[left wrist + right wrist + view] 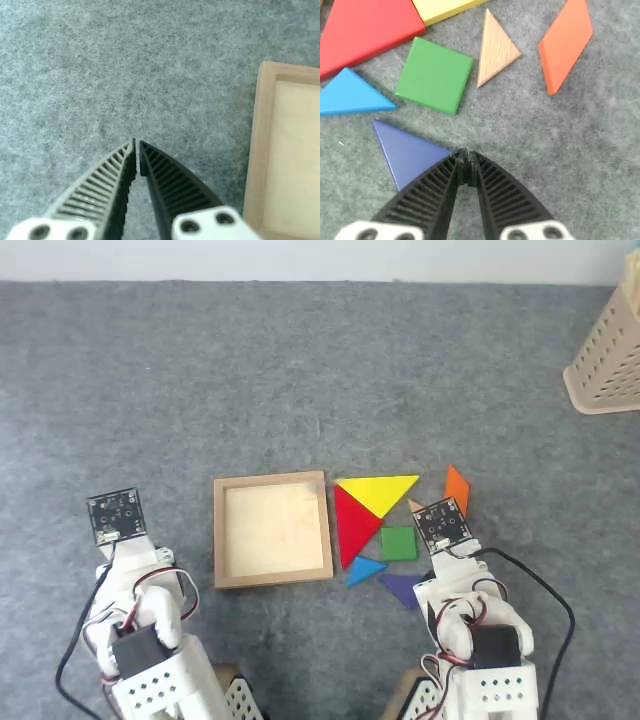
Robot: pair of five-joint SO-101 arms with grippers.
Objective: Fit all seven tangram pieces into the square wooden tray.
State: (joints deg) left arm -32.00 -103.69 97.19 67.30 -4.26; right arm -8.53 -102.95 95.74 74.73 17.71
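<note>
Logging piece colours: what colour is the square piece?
Square piece: green, best in right wrist view.

grey felt table (300, 370) | wooden tray (220, 530) | 7 tangram pcs (355, 525) beside it | basket (608, 350) far corner

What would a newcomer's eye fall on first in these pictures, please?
First, the bright colours beside the wooden tray, on its right: a red triangle and yellow triangle nearest its rim, a green square, an orange parallelogram farthest out. The tray holds no piece yet. The right gripper sits shut by a corner of the dark blue triangle.
</note>
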